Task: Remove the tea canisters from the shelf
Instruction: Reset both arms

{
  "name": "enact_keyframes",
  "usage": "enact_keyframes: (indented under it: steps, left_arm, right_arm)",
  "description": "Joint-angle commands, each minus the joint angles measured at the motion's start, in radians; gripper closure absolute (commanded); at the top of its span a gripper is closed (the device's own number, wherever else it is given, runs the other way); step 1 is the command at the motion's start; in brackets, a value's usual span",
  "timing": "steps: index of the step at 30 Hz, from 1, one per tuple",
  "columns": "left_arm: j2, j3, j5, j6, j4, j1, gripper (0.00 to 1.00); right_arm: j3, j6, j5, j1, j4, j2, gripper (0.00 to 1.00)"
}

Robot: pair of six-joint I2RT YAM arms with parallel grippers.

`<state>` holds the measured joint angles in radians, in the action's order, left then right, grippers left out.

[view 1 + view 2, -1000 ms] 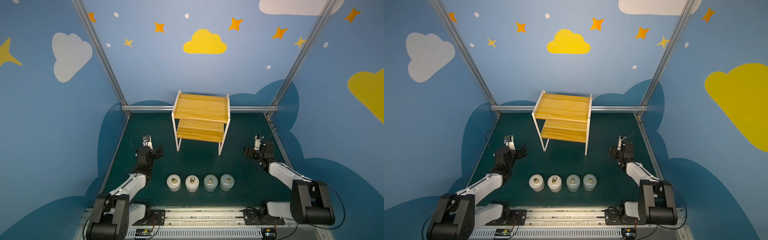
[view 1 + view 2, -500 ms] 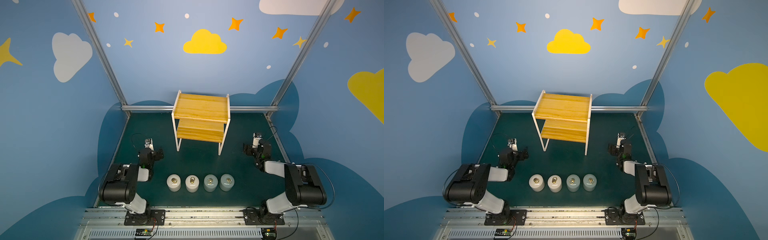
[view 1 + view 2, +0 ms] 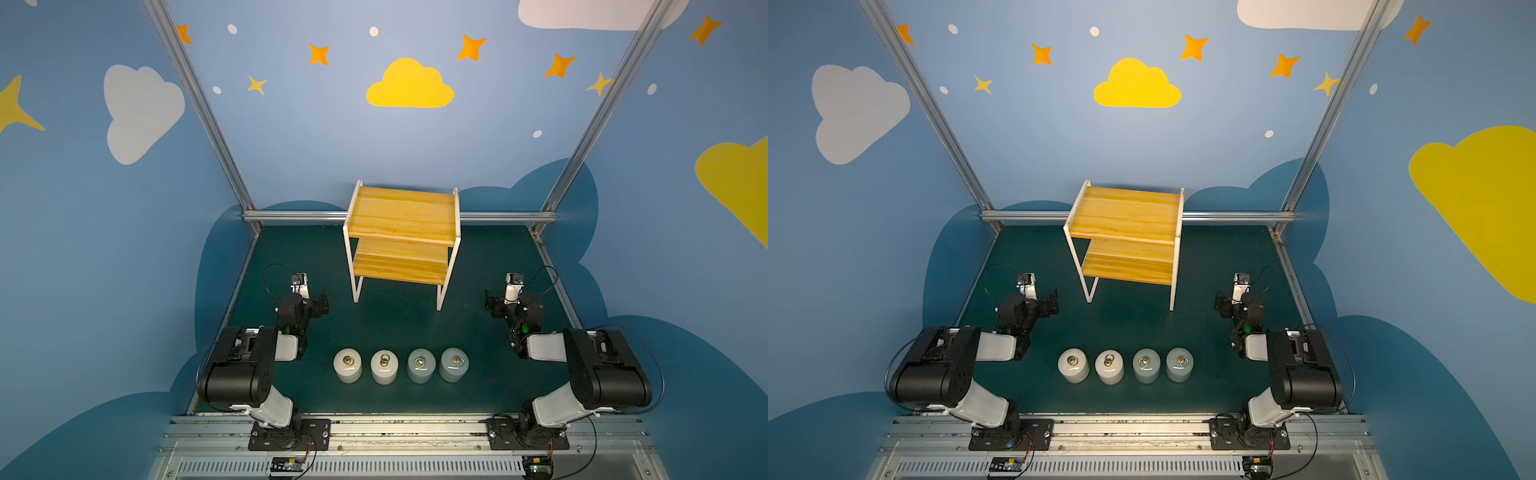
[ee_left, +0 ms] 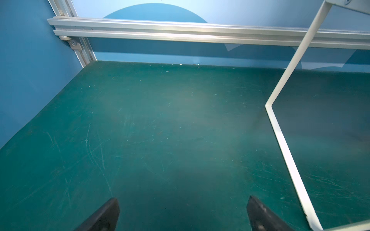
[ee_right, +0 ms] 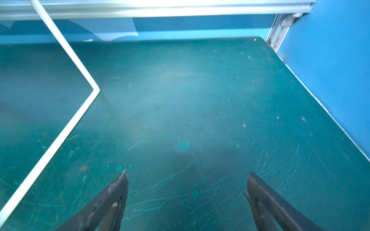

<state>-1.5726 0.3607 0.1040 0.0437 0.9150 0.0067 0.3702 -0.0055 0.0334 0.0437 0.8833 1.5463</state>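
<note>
Several tea canisters stand upright in a row on the green mat near the front in both top views: two off-white [image 3: 347, 365] [image 3: 384, 366] on the left and two grey-blue [image 3: 421, 365] [image 3: 454, 365] on the right. Behind them the yellow two-tier shelf [image 3: 403, 216] [image 3: 1125, 216] has both boards bare. My left gripper [image 3: 322, 305] [image 4: 183, 199] is open over bare mat, left of the shelf's white leg [image 4: 280, 136]. On the other side of the shelf my right gripper [image 3: 492, 305] [image 5: 187, 173] is open and holds nothing, beside the frame leg [image 5: 66, 124].
An aluminium rail [image 3: 299, 215] runs along the back of the mat, and blue walls close both sides. Both arms are folded low over their bases [image 3: 286, 434] [image 3: 528, 434] on the front track. Neither gripper touches the shelf or a canister.
Both arms have folded back over their bases, and the grippers stayed about where they were. The right jaws spread a little wider. Canisters and shelf stayed put.
</note>
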Motion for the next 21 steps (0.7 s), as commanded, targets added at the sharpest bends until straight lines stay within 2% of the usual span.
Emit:
enact_keyframes:
  steps: [1,21]
  left_arm:
    - [0.0,0.008,-0.011,-0.015,0.017,0.002,0.0]
    - [0.001,0.007,-0.011,-0.015,0.019,0.002,0.0]
  right_arm:
    - [-0.001,-0.004,0.005,0.005,0.055,0.009,0.05]
    - [-0.004,-0.004,-0.008,0.001,0.062,0.009,0.06]
